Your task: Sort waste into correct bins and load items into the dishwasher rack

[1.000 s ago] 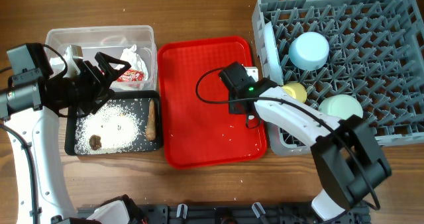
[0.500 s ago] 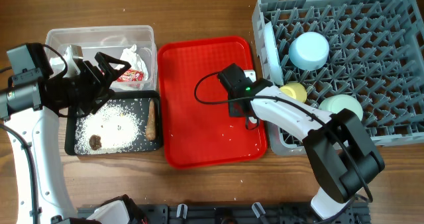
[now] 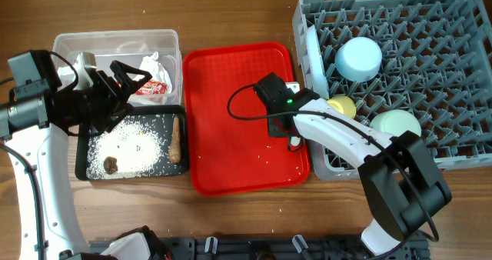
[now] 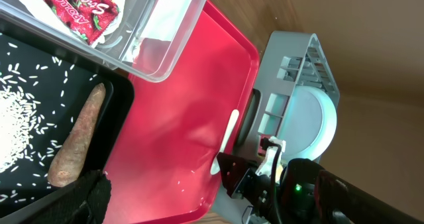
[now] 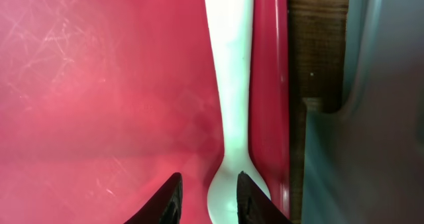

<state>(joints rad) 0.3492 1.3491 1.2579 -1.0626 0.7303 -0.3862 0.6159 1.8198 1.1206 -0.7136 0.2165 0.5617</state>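
The white spoon (image 5: pixel 230 65) lies flat on the red tray along its right rim. My right gripper (image 5: pixel 209 184) hangs low over the spoon's bowl end. Its jaws stand a little apart, one finger left of the bowl and the other over it, gripping nothing. My left gripper (image 3: pixel 127 87) is open and holds nothing where the clear tub (image 3: pixel 115 38) meets the black tray (image 3: pixel 81 168). Tissue (image 3: pixel 154 64) and a red wrapper (image 3: pixel 154 88) lie in the tub. Rice (image 3: pixel 134 145), dark bits (image 3: pixel 112 165) and a brown stick (image 3: pixel 177 139) lie in the black tray.
The grey rack (image 3: pixel 430 60) at the right holds a light blue cup (image 3: pixel 358 58), a yellow cup (image 3: pixel 342 106), a green bowl (image 3: pixel 396 124) and an upright plate (image 3: pixel 313 52). The red tray (image 3: pixel 231 137) lies between the bins and the rack.
My right arm has shifted slightly over the tray's right edge. The left arm has not moved.
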